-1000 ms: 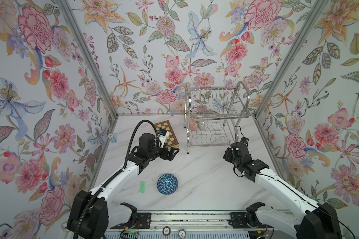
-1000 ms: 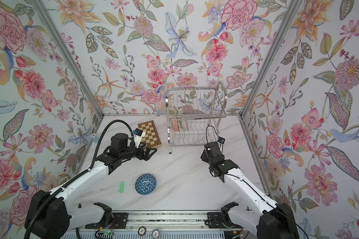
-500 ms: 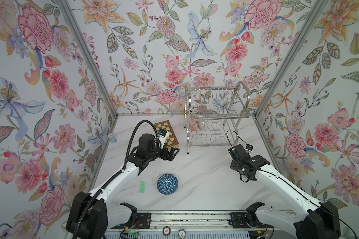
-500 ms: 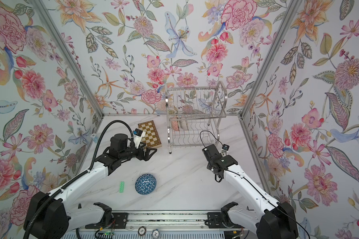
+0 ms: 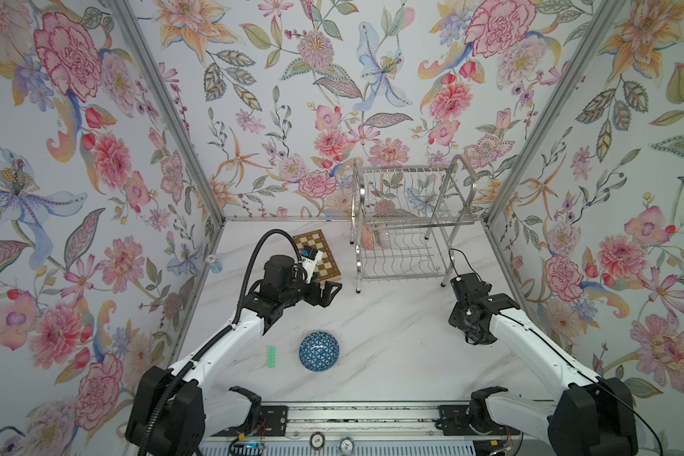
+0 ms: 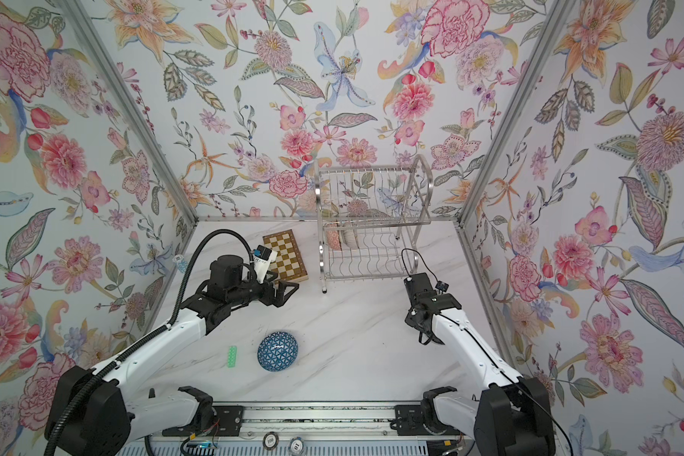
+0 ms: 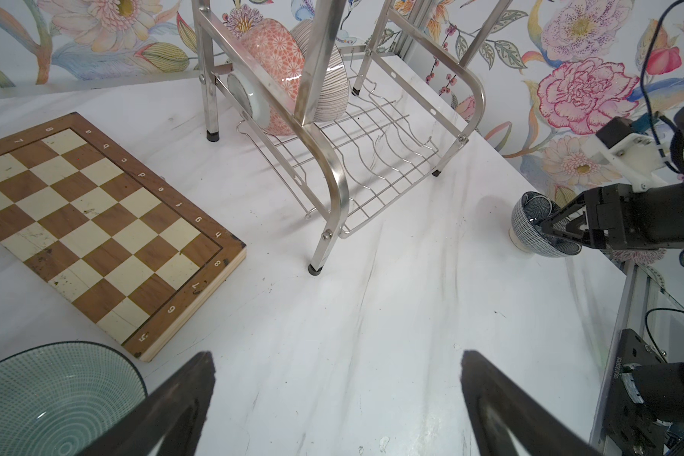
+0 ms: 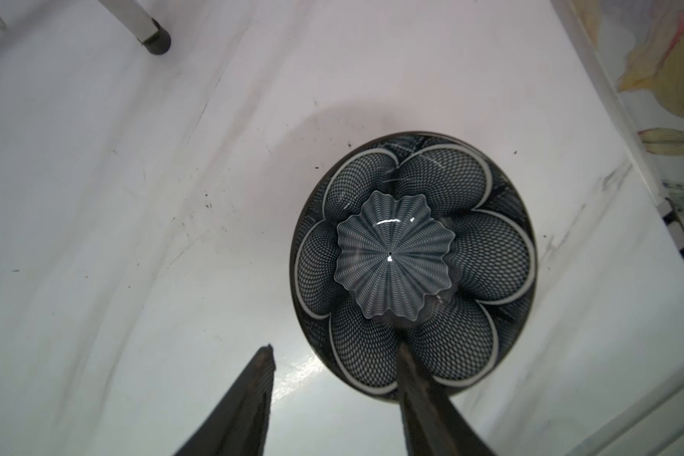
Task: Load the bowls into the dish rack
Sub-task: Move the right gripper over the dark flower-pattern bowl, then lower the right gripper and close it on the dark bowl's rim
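Observation:
The dish rack (image 5: 401, 170) stands at the back right of the table. On its lower shelf a red-latticed bowl (image 7: 277, 59) and a striped bowl (image 7: 334, 94) stand on edge. A blue triangle-patterned bowl (image 5: 319, 351) sits upright at the front centre. The black-and-white floral bowl (image 8: 411, 260) sits upright by the right edge. My right gripper (image 8: 334, 347) points down at it, open, with one finger inside the rim and the other outside, clear of it. My left gripper (image 7: 337, 355) hovers wide open over bare table beside a mint green bowl (image 7: 48, 398).
A brown-and-white chessboard (image 5: 316, 256) lies flat left of the rack (image 6: 366, 170), just beyond my left gripper (image 5: 328, 294). A small green block (image 5: 271, 356) lies left of the blue bowl (image 6: 277, 351). The enclosure wall and table edge run close behind the floral bowl (image 7: 530, 221).
My right gripper has swung right and toward the front, come down over the floral bowl, and its jaws have narrowed. The left arm has not moved.

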`<action>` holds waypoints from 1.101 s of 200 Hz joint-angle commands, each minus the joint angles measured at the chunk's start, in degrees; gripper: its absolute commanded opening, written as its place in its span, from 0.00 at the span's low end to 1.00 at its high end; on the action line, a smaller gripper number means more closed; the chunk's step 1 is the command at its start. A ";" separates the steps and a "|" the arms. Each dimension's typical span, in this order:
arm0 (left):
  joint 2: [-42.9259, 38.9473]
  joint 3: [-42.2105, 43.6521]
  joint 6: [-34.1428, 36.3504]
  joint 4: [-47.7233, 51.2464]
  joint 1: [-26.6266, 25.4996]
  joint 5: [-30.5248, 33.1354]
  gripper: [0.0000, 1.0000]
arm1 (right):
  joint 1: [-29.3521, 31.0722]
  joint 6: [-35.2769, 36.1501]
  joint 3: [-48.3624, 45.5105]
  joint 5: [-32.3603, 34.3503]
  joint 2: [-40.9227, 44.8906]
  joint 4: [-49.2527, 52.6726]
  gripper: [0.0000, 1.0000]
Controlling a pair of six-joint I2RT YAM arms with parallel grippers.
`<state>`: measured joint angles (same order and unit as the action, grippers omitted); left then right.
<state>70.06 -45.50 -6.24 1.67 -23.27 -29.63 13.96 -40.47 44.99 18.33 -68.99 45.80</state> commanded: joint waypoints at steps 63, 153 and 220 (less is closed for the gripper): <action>-0.45 0.03 1.28 1.05 -0.55 0.09 0.99 | -4.07 7.79 1.31 -4.82 -5.72 -3.94 0.42; -0.74 0.02 1.72 1.58 -0.72 0.78 0.99 | -5.99 11.02 1.67 -7.64 -9.51 -5.87 0.28; -0.86 0.14 1.93 1.67 -0.72 0.98 0.99 | -4.41 11.72 2.58 -5.92 -10.80 -4.66 0.23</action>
<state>70.06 -45.50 -5.58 2.92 -23.29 -29.54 8.73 -29.34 46.13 11.16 -79.09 40.21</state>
